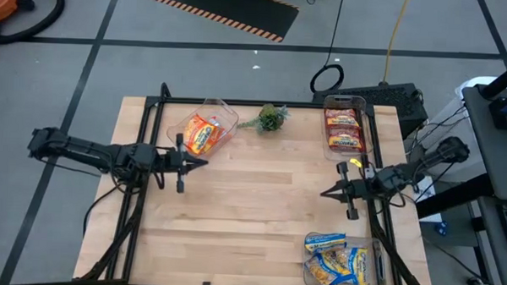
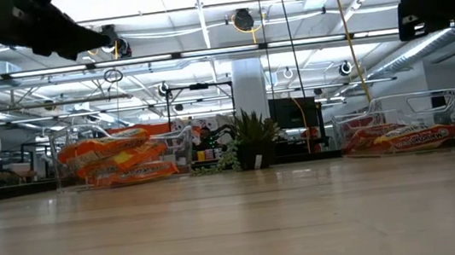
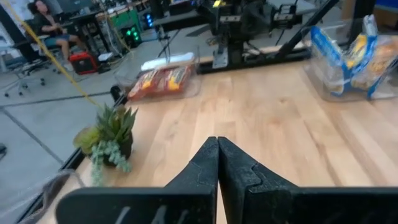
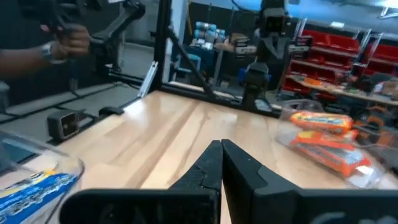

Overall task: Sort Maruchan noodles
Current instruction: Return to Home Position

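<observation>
Orange noodle packets (image 1: 203, 134) lie in a tilted clear bin (image 1: 223, 116) at the far left of the table. Red-brown packets (image 1: 344, 129) fill a clear bin (image 1: 344, 102) at the far right. Yellow-and-blue and blue-white packets (image 1: 338, 260) sit in a clear bin (image 1: 376, 269) at the near right. My left gripper (image 1: 204, 162) hovers shut just near of the orange bin, holding nothing. My right gripper (image 1: 323, 194) hovers shut at the table's right side, between the two right bins, also holding nothing.
A small green plant sprig (image 1: 271, 118) stands at the far edge between the two far bins. The bare wooden table top (image 1: 259, 210) spreads between the arms. A black frame (image 1: 141, 206) runs along the table's left and right sides. A person's hand (image 4: 68, 40) shows beyond the table.
</observation>
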